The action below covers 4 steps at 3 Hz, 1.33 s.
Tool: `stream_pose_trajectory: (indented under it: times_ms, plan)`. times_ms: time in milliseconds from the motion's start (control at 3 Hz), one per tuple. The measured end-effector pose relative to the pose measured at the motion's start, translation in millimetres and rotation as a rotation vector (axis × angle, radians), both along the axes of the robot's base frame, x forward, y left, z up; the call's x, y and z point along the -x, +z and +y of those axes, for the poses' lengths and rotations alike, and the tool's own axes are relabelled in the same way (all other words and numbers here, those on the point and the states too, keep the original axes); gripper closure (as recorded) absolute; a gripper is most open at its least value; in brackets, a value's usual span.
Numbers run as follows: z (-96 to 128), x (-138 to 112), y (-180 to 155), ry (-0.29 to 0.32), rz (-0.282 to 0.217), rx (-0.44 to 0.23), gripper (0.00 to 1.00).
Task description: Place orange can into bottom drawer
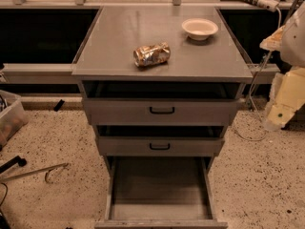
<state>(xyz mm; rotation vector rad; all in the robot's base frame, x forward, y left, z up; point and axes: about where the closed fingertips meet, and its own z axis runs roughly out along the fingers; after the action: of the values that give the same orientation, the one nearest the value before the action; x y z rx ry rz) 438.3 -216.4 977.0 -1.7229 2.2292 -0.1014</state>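
A cream bowl point(199, 28) sits on the cabinet top point(119, 42), rear right.

You're getting dim, warm light from above: orange can point(151, 55) and bowl point(199, 28) throw short soft shadows, and the drawer gaps point(159, 89) go near black. There's small glare on the can. The gripper point(276, 118) at the right edge looks pale and soft.

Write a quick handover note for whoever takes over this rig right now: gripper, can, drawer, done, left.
Gripper: at the right edge, beside the cabinet, apart from the can.
Orange can: on its side on the cabinet top, front-left of the cream bowl.
Bottom drawer: pulled open, nothing in it.
Done: none of the placing. Left: grasp can, lower it into the drawer.
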Motion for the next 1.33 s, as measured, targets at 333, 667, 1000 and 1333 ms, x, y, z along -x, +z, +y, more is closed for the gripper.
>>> stream_pose_trajectory:
  times_ms: [333,667,1000,1333]
  plan:
    - [3.5,-6.9,0.4,0.009,-0.018,0.000,0.00]
    - [21.7,-46.8,2.6,0.049,-0.078,-0.004,0.00]
    - [43.4,-105.8,5.6,0.091,-0.147,-0.011,0.00]
    - [70.4,-166.0,5.0,0.134,-0.184,-0.052,0.00]
